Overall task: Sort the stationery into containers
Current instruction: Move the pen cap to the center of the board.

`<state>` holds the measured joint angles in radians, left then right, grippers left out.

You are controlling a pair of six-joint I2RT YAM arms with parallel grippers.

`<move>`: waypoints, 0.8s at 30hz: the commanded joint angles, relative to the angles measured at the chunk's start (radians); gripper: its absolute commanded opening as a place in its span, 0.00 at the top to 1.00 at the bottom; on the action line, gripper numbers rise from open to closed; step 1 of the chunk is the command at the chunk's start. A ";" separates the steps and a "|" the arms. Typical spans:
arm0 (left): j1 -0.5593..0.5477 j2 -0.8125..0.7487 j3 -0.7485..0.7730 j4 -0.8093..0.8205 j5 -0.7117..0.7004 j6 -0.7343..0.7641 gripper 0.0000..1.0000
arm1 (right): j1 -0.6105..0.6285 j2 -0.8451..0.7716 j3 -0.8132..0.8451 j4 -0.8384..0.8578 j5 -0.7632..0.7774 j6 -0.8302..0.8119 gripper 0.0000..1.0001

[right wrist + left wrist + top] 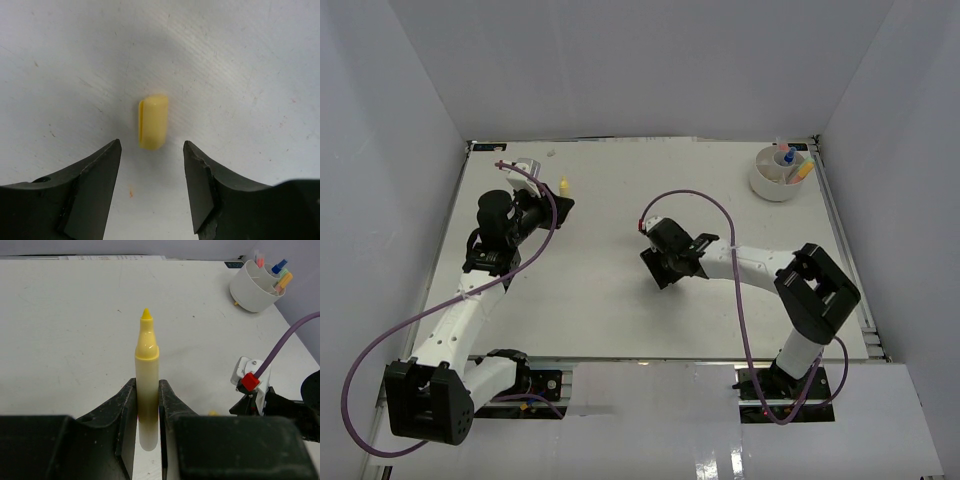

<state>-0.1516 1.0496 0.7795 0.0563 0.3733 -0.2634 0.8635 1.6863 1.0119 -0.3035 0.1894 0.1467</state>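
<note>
The right end effector [151,165], spread, hangs over the small yellow plastic cap [152,121]; the cap lies just ahead of its fingertips, long axis running between them.

Bright, even, diffuse light; shadows on the table [620,300] are soft. The near edge shows glare. Wrist views are sharp.

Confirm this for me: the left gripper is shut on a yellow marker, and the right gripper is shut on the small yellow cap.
Not quite. The right gripper is open above the small yellow cap, which lies loose on the table, as the right wrist view shows. The left gripper is indeed shut on the yellow marker.
</note>
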 commanded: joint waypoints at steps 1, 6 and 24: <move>0.003 -0.010 0.007 0.013 0.012 -0.004 0.87 | -0.004 0.012 0.112 -0.091 0.016 -0.025 0.40; 0.003 -0.011 0.010 0.007 0.010 -0.004 0.87 | 0.005 0.084 0.256 -0.216 0.016 -0.027 0.39; 0.003 -0.013 0.018 -0.010 -0.004 0.001 0.87 | 0.028 0.311 0.508 -0.433 0.108 -0.006 0.40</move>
<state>-0.1516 1.0496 0.7795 0.0528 0.3737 -0.2630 0.8860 1.9762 1.4590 -0.6865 0.2638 0.1322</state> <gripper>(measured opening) 0.287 0.603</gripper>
